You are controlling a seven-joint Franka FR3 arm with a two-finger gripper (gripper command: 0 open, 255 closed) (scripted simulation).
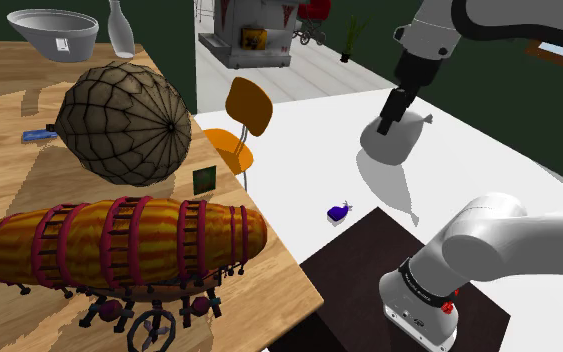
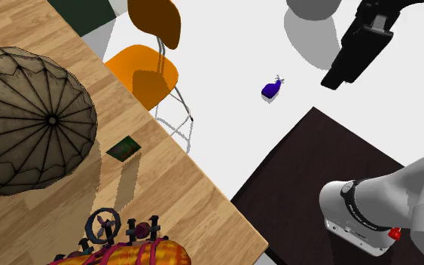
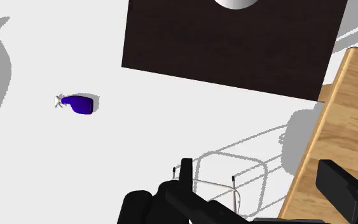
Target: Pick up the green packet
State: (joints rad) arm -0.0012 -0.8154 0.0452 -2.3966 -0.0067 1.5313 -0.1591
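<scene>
The green packet (image 1: pixel 205 180) is on the wooden table (image 1: pixel 269 262), near the table's edge on the side of the orange chair (image 1: pixel 244 112). In the shoulder view it looks to stand upright, just beside the big brown ribbed ball (image 1: pixel 124 125) and a little beyond the nose of the orange and red airship model (image 1: pixel 119 240). In the second exterior view the packet (image 2: pixel 123 148) shows as a small dark green piece with a reddish mark. It is close to the ball (image 2: pixel 22 120), and its shadow falls across the table (image 2: pixel 191 197) toward the airship model (image 2: pixel 131 254).

The gripper (image 1: pixel 389 122) hangs above the white floor, well apart from the packet and toward the shoulder view's right. The chair (image 2: pixel 146 71) stands between it and the table. In the second exterior view the gripper (image 2: pixel 337 79) is at the upper right, beyond the dark stand (image 2: pixel 308 162) and not far from a small purple thing (image 2: pixel 270 89) on the floor.

In the wrist view the two black fingers (image 3: pixel 185 170) of the gripper (image 3: pixel 257 167) stand wide apart and clasp nothing. Between them I see the white floor and a thin metal frame with its shadow. The table's edge (image 3: pixel 352 121) passes beside one finger. The purple thing (image 3: pixel 81 104) lies on the floor away from both fingers, and the stand (image 3: pixel 228 48) is farther on.
</scene>
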